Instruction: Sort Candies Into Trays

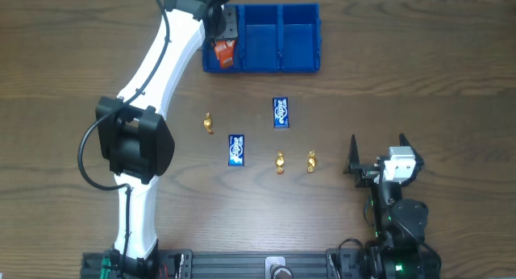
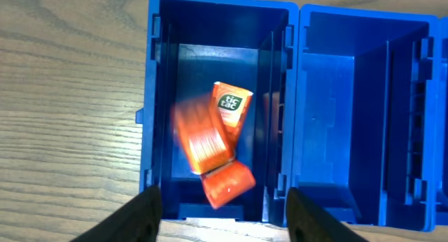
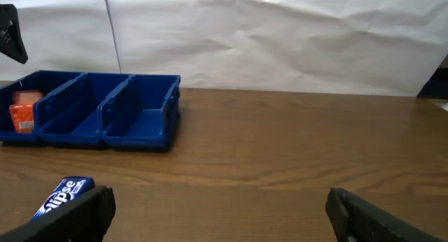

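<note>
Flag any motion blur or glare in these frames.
Left wrist view: one orange candy box in the blue tray is motion-smeared, its neighbour crisp. Top view and right wrist view: no blur or glare evident on the table.

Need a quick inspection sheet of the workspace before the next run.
Surface: wooden table.
Job's things: blue tray, three compartments; orange boxes in one end compartment; two blue packs and three gold candies loose on the table.
Clutter: nothing seen.
Grippers: left gripper open above the orange boxes; right gripper open, well above the table.
Cables: black cable loops beside the left arm.
Surroundings: white sheet behind the table.
</note>
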Robot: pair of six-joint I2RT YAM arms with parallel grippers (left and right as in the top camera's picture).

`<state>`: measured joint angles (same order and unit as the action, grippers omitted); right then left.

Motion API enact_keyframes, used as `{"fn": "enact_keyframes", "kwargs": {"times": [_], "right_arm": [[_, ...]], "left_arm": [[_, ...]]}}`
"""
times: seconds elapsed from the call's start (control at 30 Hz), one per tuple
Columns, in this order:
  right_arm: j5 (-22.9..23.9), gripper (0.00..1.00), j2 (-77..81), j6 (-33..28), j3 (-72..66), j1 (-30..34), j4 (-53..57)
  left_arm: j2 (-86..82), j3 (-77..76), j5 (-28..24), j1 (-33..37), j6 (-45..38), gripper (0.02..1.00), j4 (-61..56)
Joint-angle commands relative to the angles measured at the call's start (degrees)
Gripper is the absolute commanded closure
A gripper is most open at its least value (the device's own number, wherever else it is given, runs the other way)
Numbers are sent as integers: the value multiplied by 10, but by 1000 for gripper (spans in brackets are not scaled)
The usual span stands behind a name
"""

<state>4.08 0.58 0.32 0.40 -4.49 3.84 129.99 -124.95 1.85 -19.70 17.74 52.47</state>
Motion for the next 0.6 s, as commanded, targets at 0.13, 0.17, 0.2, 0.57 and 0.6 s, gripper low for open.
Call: {"fn": "enact_keyframes", "kwargs": {"times": [0.13,0.17,0.2,0.57,0.6], "right_arm": [[3,3,-4,-8,0,-3,4],[3,3,-4,-8,0,-3,4],[3,3,-4,-8,0,-3,4],[3,3,-4,-8,0,-3,4],[3,3,-4,-8,0,-3,4]], "left_arm": [[-26,5,-16,-8,3,393,3],[-38,9,-12,-11,3,382,3],[-64,22,-4,-17,4,373,1],[-476,430,58,-39,12,222,-230],[-522,476,64,-39,-1,209,-252]]}}
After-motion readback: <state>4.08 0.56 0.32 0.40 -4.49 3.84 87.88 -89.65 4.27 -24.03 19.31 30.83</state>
